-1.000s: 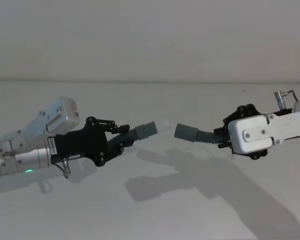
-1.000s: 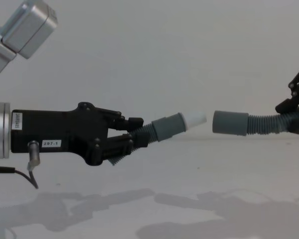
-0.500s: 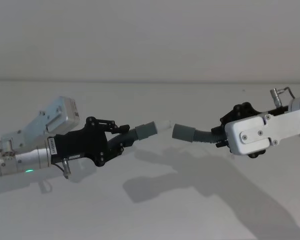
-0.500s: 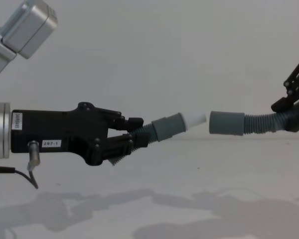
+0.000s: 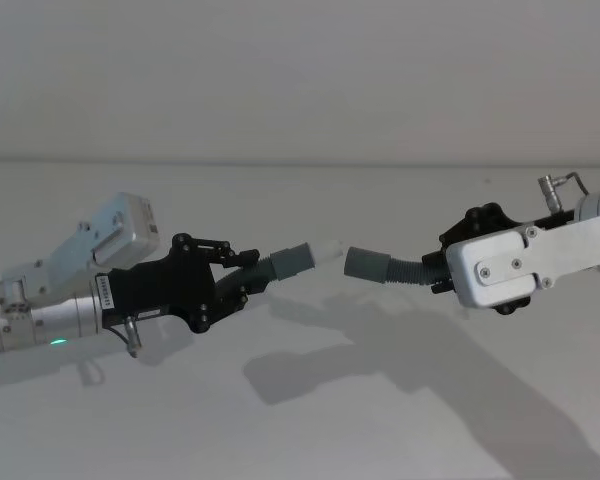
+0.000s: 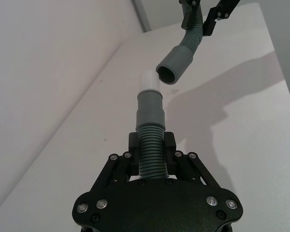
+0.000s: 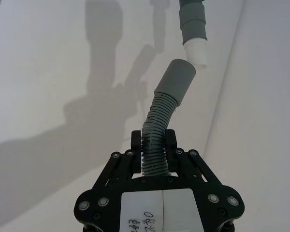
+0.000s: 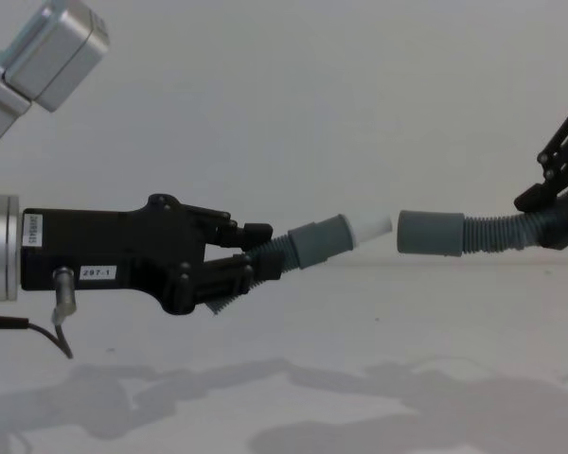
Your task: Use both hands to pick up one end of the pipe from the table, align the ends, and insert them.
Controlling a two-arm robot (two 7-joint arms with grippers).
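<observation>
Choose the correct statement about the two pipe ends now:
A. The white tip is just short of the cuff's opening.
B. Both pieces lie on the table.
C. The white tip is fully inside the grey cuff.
A: in the chest view, a small gap separates the white tip from the grey cuff.

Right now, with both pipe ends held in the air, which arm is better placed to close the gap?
Right, probably. The right gripper holds the open cuff level, facing the white tip, which the left gripper holds tilted.
</observation>
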